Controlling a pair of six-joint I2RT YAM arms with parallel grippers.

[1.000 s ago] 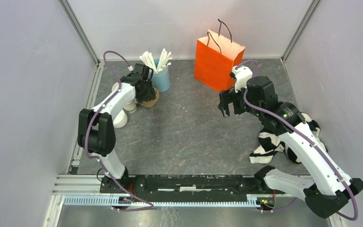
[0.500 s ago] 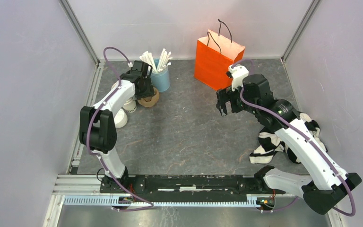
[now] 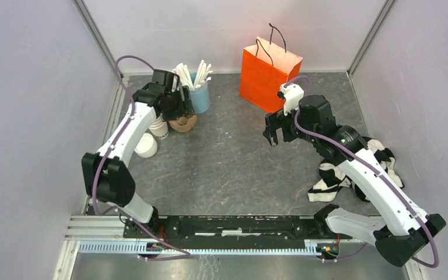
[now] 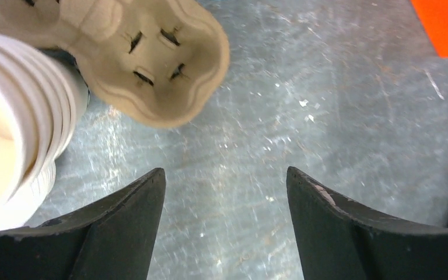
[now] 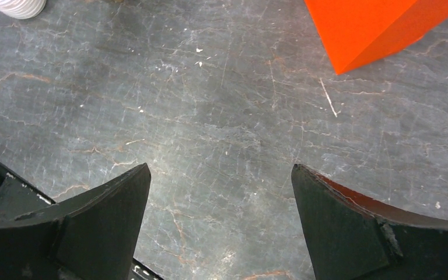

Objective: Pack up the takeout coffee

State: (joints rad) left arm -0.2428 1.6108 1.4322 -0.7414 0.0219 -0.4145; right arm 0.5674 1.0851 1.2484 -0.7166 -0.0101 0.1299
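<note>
Now my left gripper [image 4: 224,175] has spread wider, empty, just short of the pulp carrier [image 4: 151,58]; I judge nothing's packed yet.

The left gripper [image 4: 226,172] has drawn back from the cup carrier [image 4: 157,64], jaws now wider apart.

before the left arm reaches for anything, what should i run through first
1. Left claw open and empty: ok.
2. Right claw open and empty: ok.
3. Orange bag standing upright at the back: ok.
4. Left claw lined up on the lidded coffee: not ok. Its wrist view shows the pulp carrier and the stack of lidless cups.
5. Lidded coffee located: cannot tell. The left arm hides part of the cup cluster in the top view.
</note>
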